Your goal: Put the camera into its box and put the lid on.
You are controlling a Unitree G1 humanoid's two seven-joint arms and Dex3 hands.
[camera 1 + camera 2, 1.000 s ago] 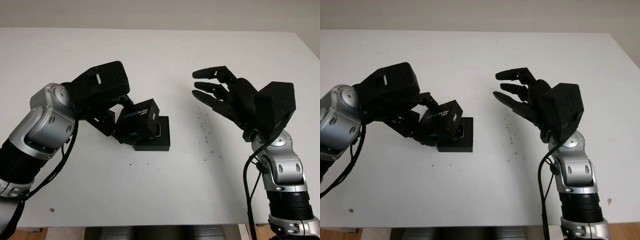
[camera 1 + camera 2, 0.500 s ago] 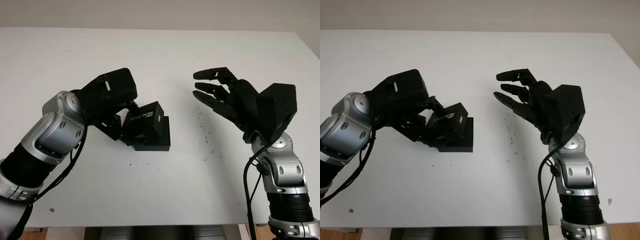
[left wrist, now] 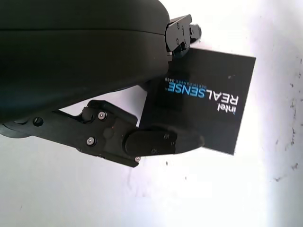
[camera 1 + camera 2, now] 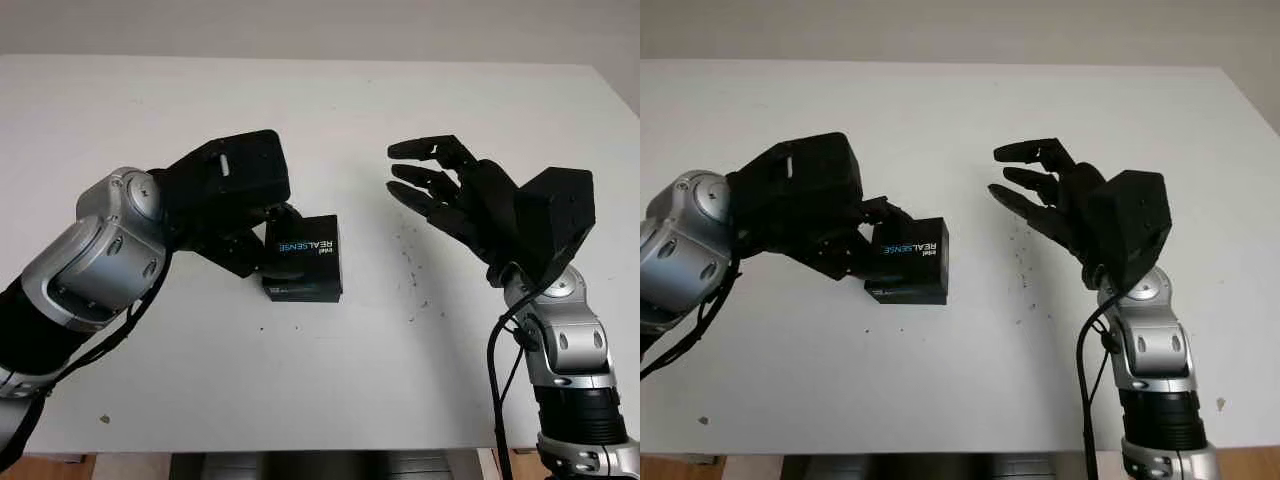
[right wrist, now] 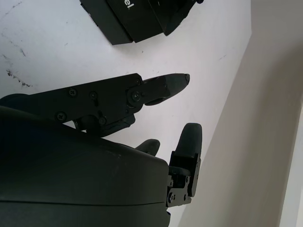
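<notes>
Sitting on the white table, the black box is the landmark in the left eye view, and its lid, printed "intel REALSENSE", lies level on top of it. The left hand is at the box's left side, its dark shell just beside the lid and its fingers reaching onto the lid's near-left part. The right hand hangs in the air well to the right of the box, palm turned toward it, holding nothing and open. A scatter of small dark specks marks the table between the box and that hand.

The right eye view gives the same layout: the lid covers the box, the left hand is against its left edge, and the right hand is apart to the right.

In the left wrist view one finger lies across the lid's edge and another fingertip touches the opposite corner; how firmly the hand presses, if at all, is hard to judge.

In the right wrist view the open hand's fingers point toward the box, which lies across bare table from them. The camera itself is hidden, presumably under the lid.
</notes>
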